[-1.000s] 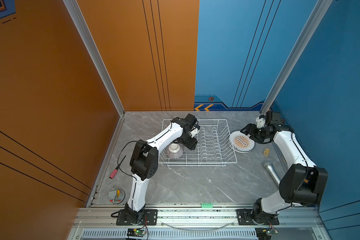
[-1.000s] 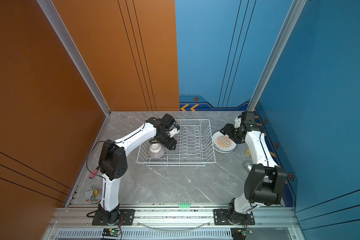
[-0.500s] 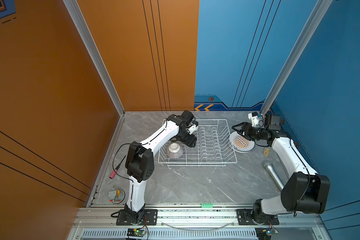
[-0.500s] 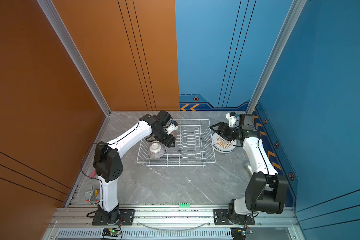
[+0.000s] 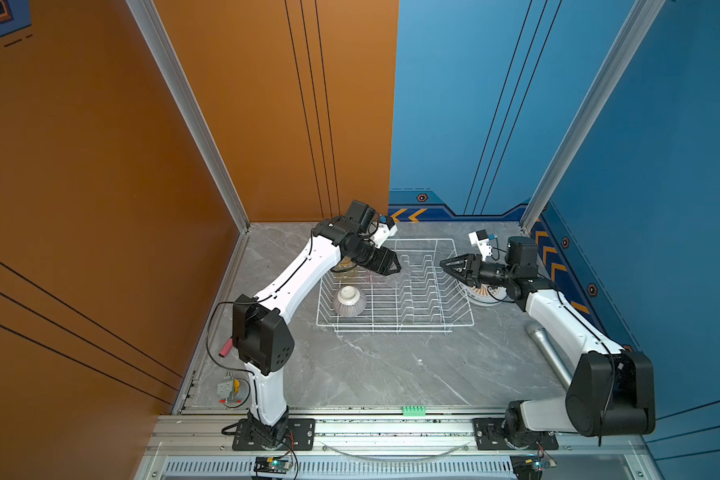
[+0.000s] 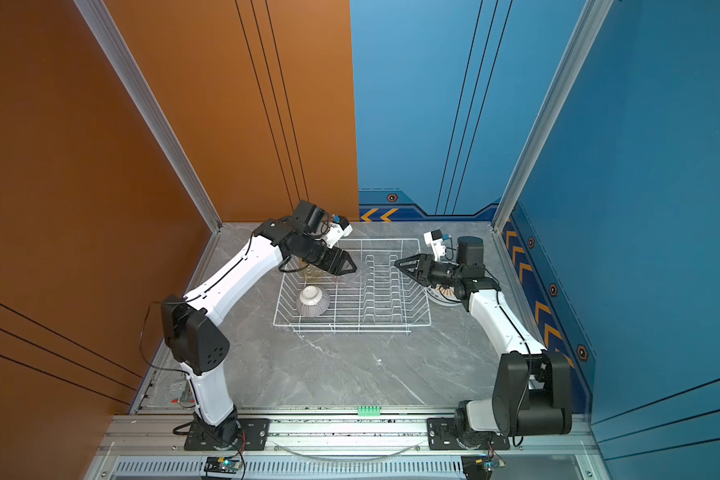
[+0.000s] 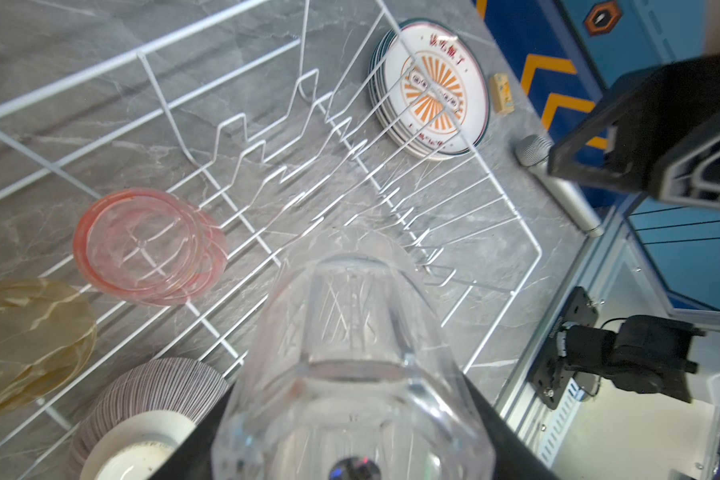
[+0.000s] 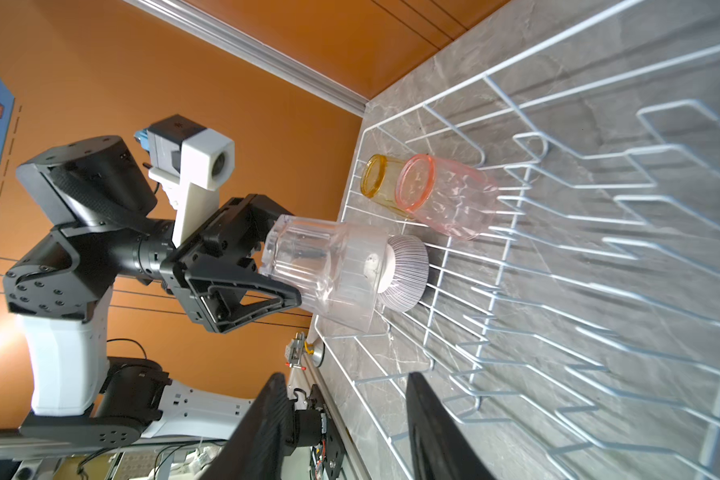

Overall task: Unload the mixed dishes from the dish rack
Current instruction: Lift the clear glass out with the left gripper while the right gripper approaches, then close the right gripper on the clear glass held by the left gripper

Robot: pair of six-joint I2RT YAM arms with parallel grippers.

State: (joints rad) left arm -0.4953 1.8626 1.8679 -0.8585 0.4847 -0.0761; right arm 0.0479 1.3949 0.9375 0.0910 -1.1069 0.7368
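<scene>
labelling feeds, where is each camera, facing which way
Top views: high over the front rail, looking down on the dish rack; left arm, right arm show.
Left wrist: behind the left gripper, facing the plates past its clear tumbler.
Right wrist: behind the right gripper, facing the left gripper across the rack.
Wrist views share the pink tumbler and ribbed bowl.

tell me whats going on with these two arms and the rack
The robot is unloading the dish rack. The left gripper is clamped on a clear tumbler, holding it over the rack near the striped bowl. The right gripper hangs empty with jaws apart at the rack's opposite side, by the plates stacked on the table. The pink tumbler, yellow tumbler and bowl are still in the rack.
</scene>
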